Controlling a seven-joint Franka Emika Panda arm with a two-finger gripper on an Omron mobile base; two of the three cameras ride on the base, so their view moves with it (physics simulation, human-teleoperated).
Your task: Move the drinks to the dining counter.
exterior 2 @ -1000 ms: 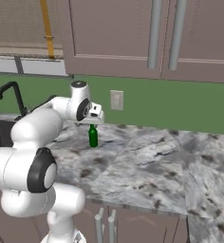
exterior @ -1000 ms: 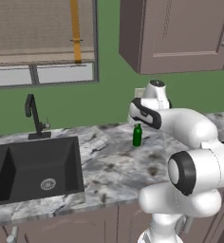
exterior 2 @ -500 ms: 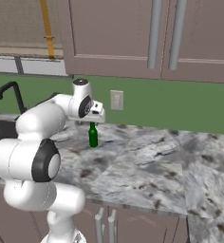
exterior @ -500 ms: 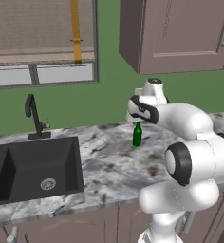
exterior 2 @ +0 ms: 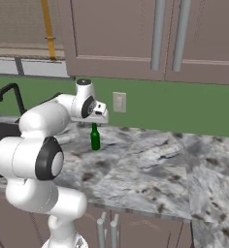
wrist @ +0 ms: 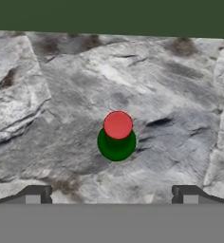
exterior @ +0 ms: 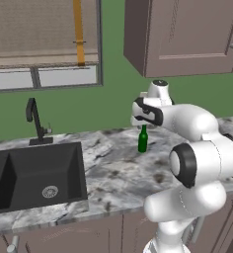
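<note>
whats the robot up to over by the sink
The arm is reaching over the marble counter, with its gripper poised open just above a slim green bottle that stands upright near the green back wall, right of the black sink. The hand view looks straight down on the bottle's red cap. Nothing is gripped yet.

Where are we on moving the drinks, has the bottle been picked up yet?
Nothing looks done: the green bottle stands upright on the marble counter beside the sink. In hand: the open pincer hangs right above its red cap, not touching it. Left: lower, grip, lift and carry it to the dining counter.
</note>
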